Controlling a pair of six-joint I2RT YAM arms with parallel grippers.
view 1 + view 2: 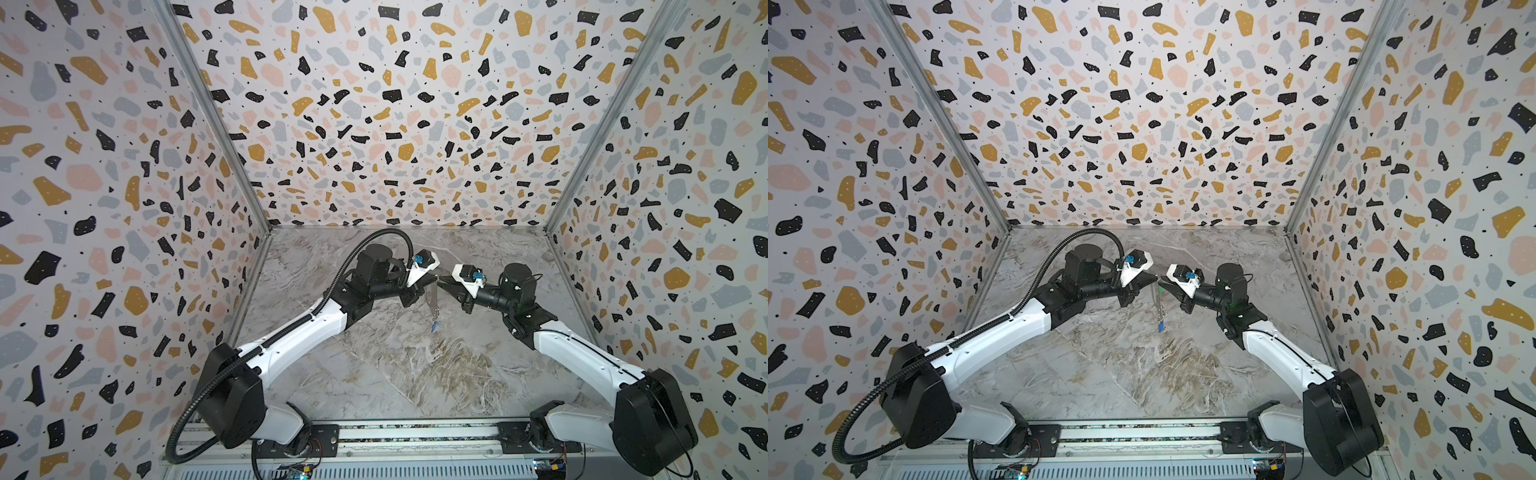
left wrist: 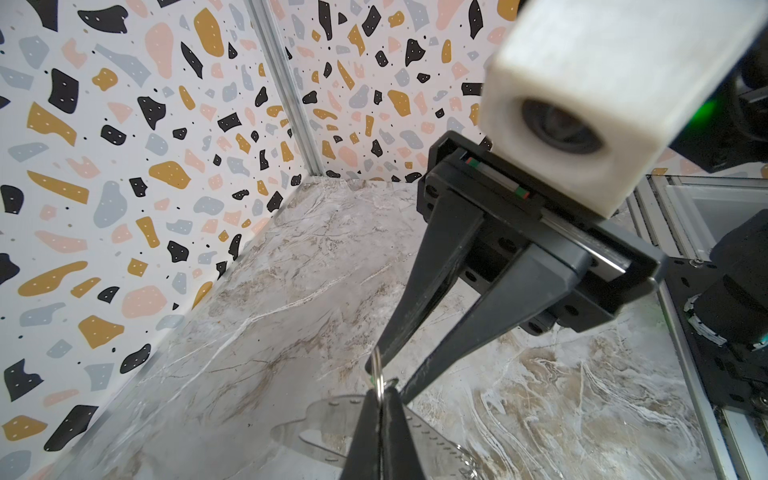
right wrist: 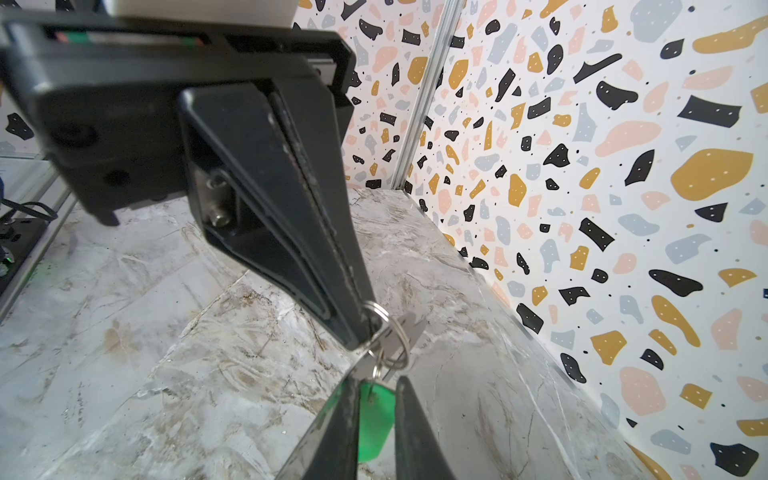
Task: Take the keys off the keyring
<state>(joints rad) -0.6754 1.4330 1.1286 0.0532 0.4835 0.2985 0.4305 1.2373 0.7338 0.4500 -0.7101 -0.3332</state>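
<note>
Left claw [image 2: 380,395] clamps tight on the keyring [image 1: 433,301], which hangs just beneath it with the blue key [image 1: 434,328] lowest. Right claw [image 3: 376,382], tip to tip with it, narrowly straddles the green key [image 3: 374,419]; grip unclear.

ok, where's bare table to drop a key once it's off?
Widest bare patch: front half of the table, between left arm and right arm, this side of the blue key. The strip along the back wall is bare too. Crowded: the middle, where left gripper and right gripper meet at the keyring.
</note>
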